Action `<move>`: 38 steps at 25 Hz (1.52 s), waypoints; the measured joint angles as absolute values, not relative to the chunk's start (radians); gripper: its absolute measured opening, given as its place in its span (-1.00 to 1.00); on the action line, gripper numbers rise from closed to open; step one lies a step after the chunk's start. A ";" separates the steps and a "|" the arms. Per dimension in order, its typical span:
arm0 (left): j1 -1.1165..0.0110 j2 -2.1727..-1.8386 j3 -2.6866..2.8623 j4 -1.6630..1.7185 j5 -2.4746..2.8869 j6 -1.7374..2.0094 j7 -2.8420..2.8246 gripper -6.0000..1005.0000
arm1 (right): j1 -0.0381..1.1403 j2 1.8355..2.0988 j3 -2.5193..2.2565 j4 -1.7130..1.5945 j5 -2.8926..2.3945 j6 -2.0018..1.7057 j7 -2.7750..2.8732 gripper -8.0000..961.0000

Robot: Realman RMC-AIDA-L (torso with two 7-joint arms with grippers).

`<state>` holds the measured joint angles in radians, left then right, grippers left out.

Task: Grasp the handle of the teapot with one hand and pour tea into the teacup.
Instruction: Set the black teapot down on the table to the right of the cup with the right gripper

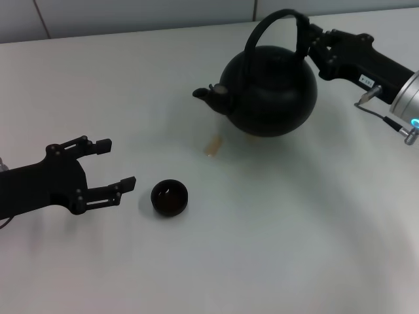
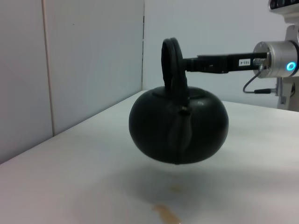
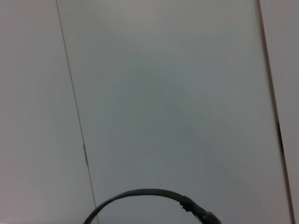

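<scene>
Upper right, the right gripper [image 1: 306, 40] clamps the handle [image 1: 272, 25], teapot [image 1: 268, 90] lifted; lower left, left gripper [image 1: 116, 165] gapes empty beside the teacup [image 1: 169, 197]

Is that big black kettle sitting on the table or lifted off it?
Lifted. In the left wrist view the teapot hangs clear above the table, held by its handle in the right end effector.

A bare test room: plain white table [image 1: 294, 248] against pale panelled walls [image 2: 70, 70].

Black teapot [image 1: 268, 88] aloft, teacup [image 1: 169, 197] upright on table.
</scene>
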<state>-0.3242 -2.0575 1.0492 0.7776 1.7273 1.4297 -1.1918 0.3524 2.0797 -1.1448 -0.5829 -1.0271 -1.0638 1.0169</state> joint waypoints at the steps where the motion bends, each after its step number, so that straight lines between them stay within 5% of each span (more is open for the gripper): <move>1: -0.325 -2.058 1.050 0.778 1.727 1.430 -1.192 0.69 | 0.352 2.080 -1.145 -0.583 -1.027 -1.064 1.017 -0.82; 38: -0.328 -2.059 1.052 0.768 1.729 1.430 -1.192 0.69 | 0.393 2.078 -1.144 -0.489 -1.044 -0.977 1.012 -0.82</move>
<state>-0.3283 -2.0585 1.0523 0.7685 1.7288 1.4304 -1.1919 0.3934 2.0784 -1.1441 -0.4887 -1.0441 -0.9768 1.0116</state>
